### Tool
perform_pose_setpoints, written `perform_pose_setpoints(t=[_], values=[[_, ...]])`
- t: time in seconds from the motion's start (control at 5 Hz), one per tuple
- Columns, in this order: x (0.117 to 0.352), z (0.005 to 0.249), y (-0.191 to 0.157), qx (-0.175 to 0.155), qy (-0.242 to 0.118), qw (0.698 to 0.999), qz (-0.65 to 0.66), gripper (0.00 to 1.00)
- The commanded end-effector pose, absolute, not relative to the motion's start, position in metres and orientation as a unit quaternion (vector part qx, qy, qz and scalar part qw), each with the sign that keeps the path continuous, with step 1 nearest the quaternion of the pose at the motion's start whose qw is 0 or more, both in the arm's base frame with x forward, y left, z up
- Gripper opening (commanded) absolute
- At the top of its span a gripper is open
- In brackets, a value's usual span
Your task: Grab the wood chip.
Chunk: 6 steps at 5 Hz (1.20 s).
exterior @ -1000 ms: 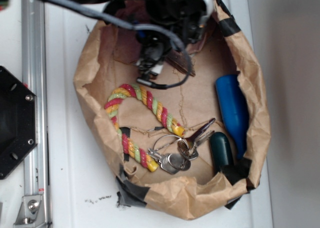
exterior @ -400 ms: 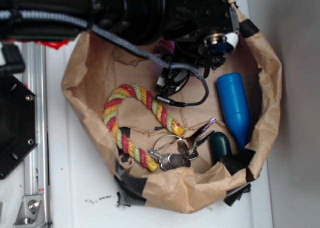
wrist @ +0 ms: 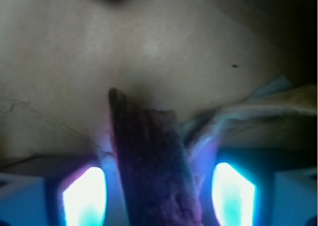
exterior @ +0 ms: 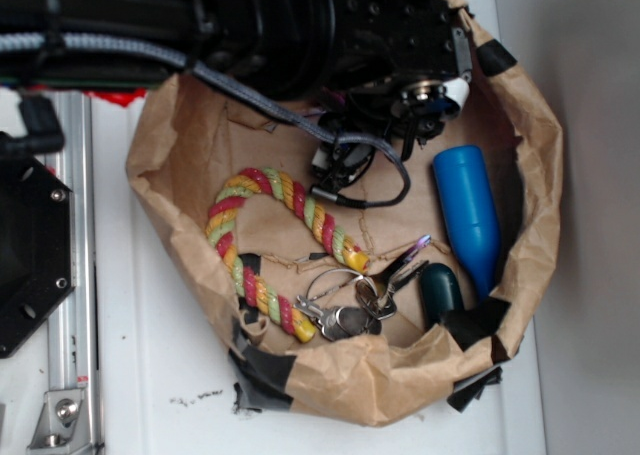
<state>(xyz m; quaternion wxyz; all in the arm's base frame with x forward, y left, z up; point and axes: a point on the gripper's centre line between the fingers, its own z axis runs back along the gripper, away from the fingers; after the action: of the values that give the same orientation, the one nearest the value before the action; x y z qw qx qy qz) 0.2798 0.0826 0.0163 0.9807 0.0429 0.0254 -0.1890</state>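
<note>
Lower centre of the wrist view: the wood chip [wrist: 151, 171] stands between the gripper [wrist: 156, 191]'s spread, glowing pads [wrist: 82, 196]. Likely light, stiff, splintery; best pinched across its flat faces.

1. Arm [exterior: 250, 25] lies across top of the exterior frame, entering from upper left.
2. Gripper [wrist: 156, 191] at bottom centre of the wrist frame; fingers [wrist: 82, 196] spread apart, glowing.

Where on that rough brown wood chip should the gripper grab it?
Across its narrow width, probably: the wood chip is flat and elongated and already lies lengthwise between the gripper's two glowing fingers, so closing straight down on its long edges looks best.
</note>
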Motion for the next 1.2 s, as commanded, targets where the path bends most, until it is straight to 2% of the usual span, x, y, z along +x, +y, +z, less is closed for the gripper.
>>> perform_pose_setpoints(t=[0.0, 0.2, 0.4, 0.6, 0.8, 1.0], values=[[0.282, 0.026, 0.068, 0.056, 0.017, 0.977, -0.204, 0.0], [0.282, 0.027, 0.073, 0.051, 0.02, 0.979, -0.195, 0.0], [0.277, 0.078, 0.058, 0.024, -0.007, 0.987, -0.16, 0.0], [0.279, 0.13, 0.032, -0.02, 0.009, 0.994, -0.106, 0.0], [0.277, 0.18, 0.016, -0.021, 0.01, 0.997, -0.075, 0.0], [0.277, 0.186, 0.013, -0.024, 0.006, 0.998, -0.066, 0.0]])
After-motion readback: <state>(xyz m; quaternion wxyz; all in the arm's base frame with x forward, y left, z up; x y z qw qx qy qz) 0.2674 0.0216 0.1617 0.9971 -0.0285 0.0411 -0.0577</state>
